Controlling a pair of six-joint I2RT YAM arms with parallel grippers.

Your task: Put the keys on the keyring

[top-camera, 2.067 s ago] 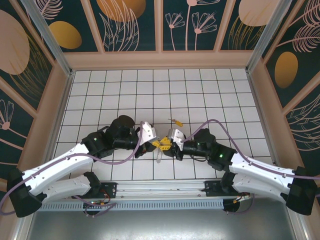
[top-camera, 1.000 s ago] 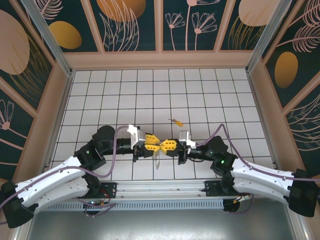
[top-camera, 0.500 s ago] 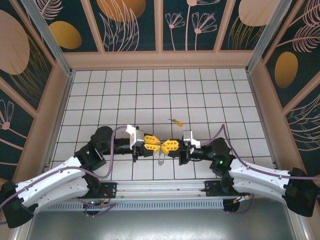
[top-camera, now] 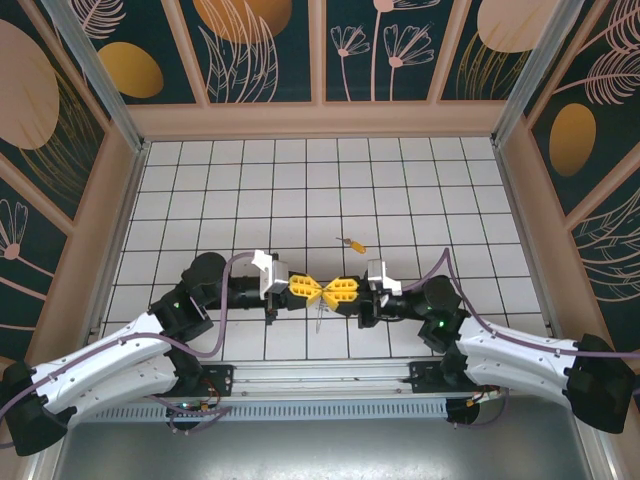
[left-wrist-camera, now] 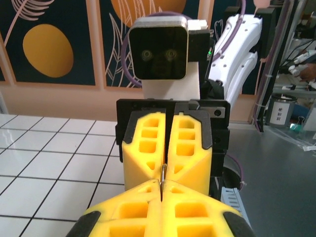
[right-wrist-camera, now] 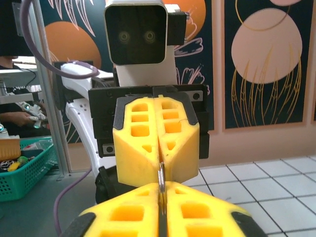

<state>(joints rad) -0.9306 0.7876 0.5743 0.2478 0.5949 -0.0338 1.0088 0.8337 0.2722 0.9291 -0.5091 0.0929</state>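
My left gripper point(top-camera: 313, 290) and right gripper point(top-camera: 327, 290) meet tip to tip, high over the tiles. Both are shut on the thin metal ring of the keyring point(left-wrist-camera: 162, 174), which stands edge-on between the yellow fingertips point(right-wrist-camera: 160, 178). In the left wrist view my own gripper point(left-wrist-camera: 161, 186) faces the right one point(left-wrist-camera: 168, 148). In the right wrist view my own gripper point(right-wrist-camera: 160, 191) faces the left one point(right-wrist-camera: 157, 143). A thin piece point(top-camera: 318, 313) hangs under the tips, too small to identify. One key with an orange-yellow head point(top-camera: 352, 243) lies on the tiles behind them. The strap is hidden.
The white tiled floor point(top-camera: 420, 190) is walled by beige panels on three sides. A metal rail point(top-camera: 320, 375) runs along the front edge between the arm bases. A green basket point(right-wrist-camera: 22, 170) stands off the table, to the left in the right wrist view.
Since two seconds ago both wrists have turned level and lined up nose to nose. In the last half second the pale piece under the tips has turned thinner; the arms hardly moved.
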